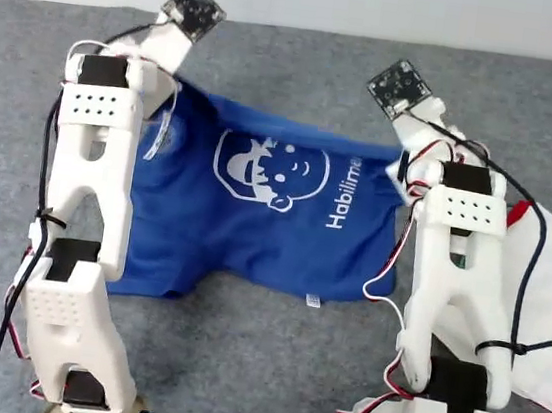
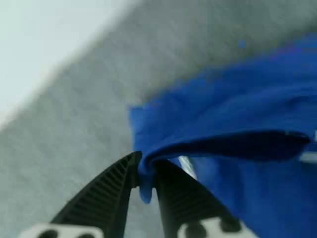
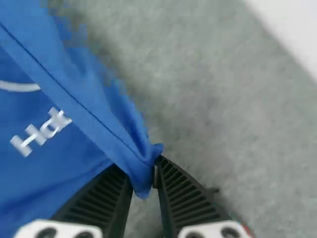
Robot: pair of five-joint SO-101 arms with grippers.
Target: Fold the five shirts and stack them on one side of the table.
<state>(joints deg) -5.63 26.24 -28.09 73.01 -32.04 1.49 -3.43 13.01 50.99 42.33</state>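
The left pincer is clamped on a corner of the blue shirt, with the cloth bunched between its ribbed black fingers. In the high view this grip sits at about 10 o'clock from the shirt's middle. The shirt lies spread on the grey surface, print up. The right pincer is closed on another corner of the shirt, at about 2 o'clock. At 3 o'clock, just beside the blue one, a white shirt with red trim lies partly under the right arm.
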